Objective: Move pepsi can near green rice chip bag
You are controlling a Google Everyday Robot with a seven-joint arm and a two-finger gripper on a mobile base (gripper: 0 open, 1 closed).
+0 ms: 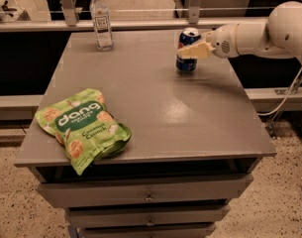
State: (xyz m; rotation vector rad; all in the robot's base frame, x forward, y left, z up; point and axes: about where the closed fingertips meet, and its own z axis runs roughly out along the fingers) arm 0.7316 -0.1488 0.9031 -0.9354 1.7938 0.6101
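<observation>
Pepsi can (186, 63) stands upright at the back right of the grey table (205, 118), and you can see the gripper (188, 50) reaching in from the right, closed around its middle with 1 cream finger across the front. Your green rice chip bag (83, 128) lies flat at the front left corner, well apart from the can. 1 water bottle (102, 21) stands at the back left.

My hand (192, 50) clasps the pepsi can (185, 62) at the back of the bench (190, 118); I see bare top between it and the green rice chip bag (83, 128); the water bottle (102, 19) stands aside, back corner.
</observation>
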